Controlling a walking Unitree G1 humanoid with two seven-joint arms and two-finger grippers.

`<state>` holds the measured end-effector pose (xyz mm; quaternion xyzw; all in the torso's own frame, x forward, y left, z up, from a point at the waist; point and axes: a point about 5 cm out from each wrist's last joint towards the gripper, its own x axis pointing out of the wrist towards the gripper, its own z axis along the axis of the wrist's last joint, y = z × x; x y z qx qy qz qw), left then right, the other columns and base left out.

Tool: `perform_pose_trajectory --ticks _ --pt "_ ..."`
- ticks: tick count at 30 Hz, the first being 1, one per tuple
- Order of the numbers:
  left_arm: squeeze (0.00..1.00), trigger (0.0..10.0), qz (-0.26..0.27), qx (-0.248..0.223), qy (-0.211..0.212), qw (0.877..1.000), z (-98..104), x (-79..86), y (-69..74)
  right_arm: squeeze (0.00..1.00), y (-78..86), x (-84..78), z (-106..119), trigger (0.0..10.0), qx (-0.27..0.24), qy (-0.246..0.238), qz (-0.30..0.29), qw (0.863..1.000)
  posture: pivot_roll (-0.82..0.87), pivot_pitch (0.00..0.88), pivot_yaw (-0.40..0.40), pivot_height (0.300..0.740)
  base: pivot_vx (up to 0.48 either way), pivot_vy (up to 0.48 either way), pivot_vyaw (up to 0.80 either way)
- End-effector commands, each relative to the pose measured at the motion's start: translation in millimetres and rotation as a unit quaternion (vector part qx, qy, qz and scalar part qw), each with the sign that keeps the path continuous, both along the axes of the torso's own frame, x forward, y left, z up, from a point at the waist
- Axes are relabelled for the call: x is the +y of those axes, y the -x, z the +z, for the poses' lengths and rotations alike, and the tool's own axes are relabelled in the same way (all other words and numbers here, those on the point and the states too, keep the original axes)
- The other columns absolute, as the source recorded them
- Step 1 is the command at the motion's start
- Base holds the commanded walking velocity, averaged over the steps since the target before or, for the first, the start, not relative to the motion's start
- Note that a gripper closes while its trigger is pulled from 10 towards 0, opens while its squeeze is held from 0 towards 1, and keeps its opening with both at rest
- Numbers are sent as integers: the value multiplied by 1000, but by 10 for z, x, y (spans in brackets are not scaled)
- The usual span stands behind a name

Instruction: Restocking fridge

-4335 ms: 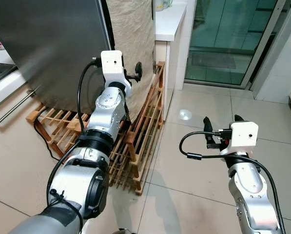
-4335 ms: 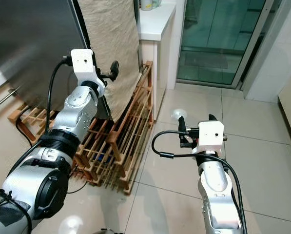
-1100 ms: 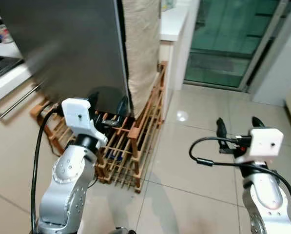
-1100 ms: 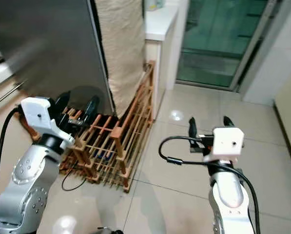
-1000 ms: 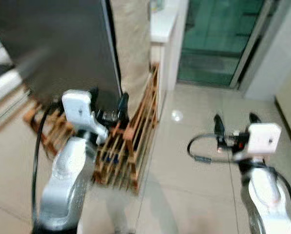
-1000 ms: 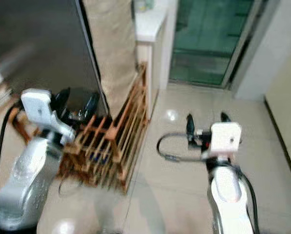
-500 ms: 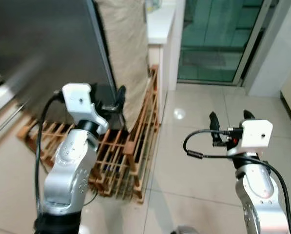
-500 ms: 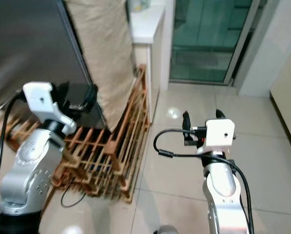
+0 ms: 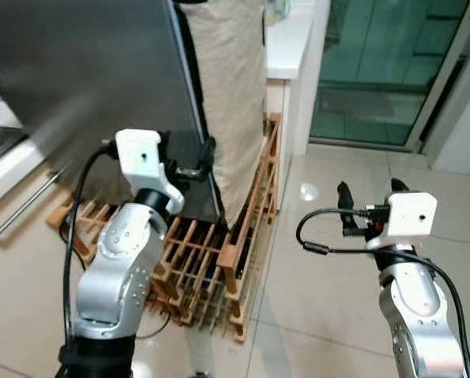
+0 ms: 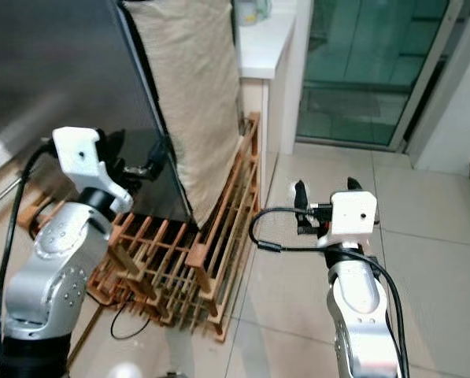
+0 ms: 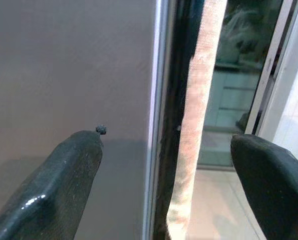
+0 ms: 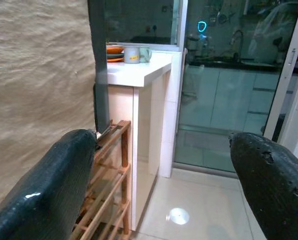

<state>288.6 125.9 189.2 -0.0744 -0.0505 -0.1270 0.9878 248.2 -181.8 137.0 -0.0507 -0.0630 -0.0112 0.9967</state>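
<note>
Left gripper (image 9: 194,167) moved to fridge (image 9: 85,71) corner | fridge edge vertical | fingers spread

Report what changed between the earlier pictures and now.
The left gripper moved from beside the beige cloth to the dark grey fridge door edge, open around it. The right gripper stayed open above the floor, holding nothing.

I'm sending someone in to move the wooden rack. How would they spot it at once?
Find the tall dark fridge with beige cloth hanging beside it. At its foot, against the white counter, stands the wooden rack: open orange-brown slats, the one slatted wooden thing on the pale tiled floor.
</note>
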Motion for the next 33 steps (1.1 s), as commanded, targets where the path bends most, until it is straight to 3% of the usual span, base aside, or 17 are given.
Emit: perform_pose_trajectory --ticks 1,7,14,20,25,33 --pt "0 10000 0 13 3 1000 -4 -15 -55 165 -33 -6 6 10000 2 -3 -1 1000 -130 0 112 740 0 0 0" --pt "0 10000 -37 27 16 999 14 -172 -180 165 -91 -16 11 10000 1 -1 -2 1000 -122 0 109 740 0 0 0" --pt "0 10000 -28 34 29 999 54 -251 -390 165 -137 -3 26 10000 0 3 5 1000 -134 0 107 740 0 0 0" --pt "0 10000 -26 44 38 998 23 -270 -390 169 -139 -14 14 10000 1 5 3 1000 -142 0 105 740 0 0 0" --pt "0 10000 -38 50 71 995 60 -361 -433 165 -137 3 13 10000 3 8 8 1000 -155 0 106 740 0 0 0" --pt "0 10000 -54 51 58 996 53 -370 -356 165 -135 -57 3 10000 4 13 0 1000 -160 0 108 740 0 0 0"
